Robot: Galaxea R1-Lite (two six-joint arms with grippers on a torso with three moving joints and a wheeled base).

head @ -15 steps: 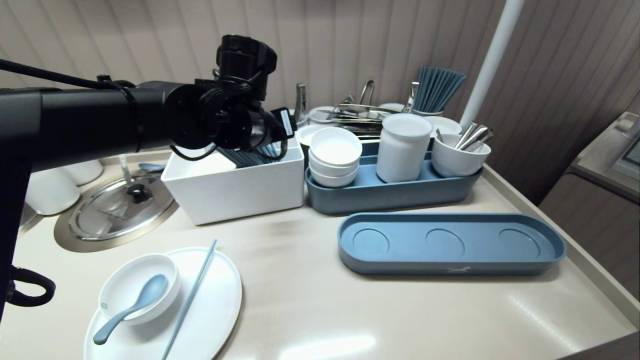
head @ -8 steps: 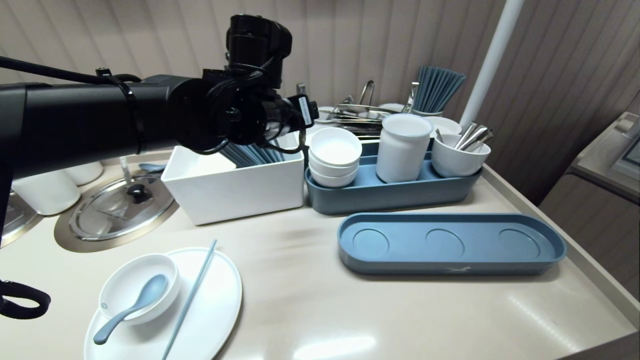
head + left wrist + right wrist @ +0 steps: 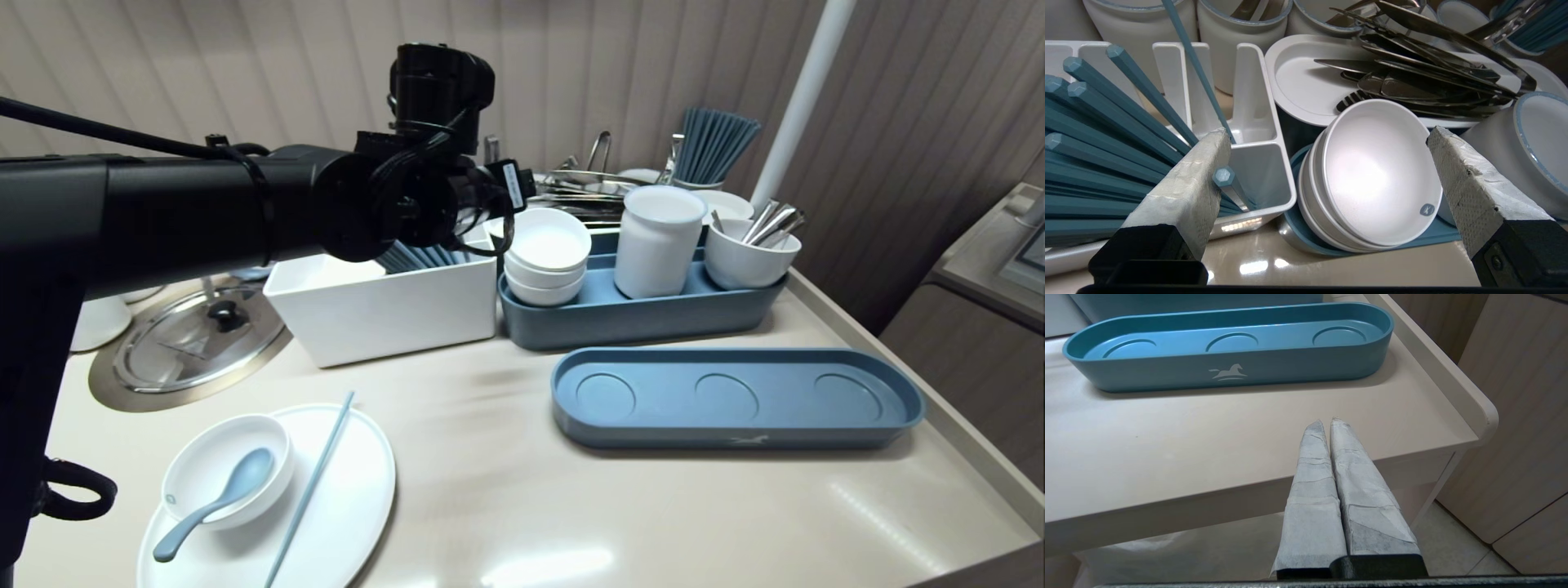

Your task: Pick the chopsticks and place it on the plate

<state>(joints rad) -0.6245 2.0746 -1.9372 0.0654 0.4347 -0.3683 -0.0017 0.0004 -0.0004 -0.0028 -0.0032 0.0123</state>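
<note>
**Wide-open left gripper lined up on the bowl stack**

The stack of white bowls is seated at the left end of the blue caddy, just beside the white chopstick box. The bowls are judged stiff, glossy, slippery and chippable. The top rim is best pinched, one finger inside and one outside. The left gripper is held spread wide and empty, facing the stack. Since a second ago, the arm has been swung off the chopstick box towards the bowls. The right gripper is parked by the table edge, fingers pressed together.
</note>
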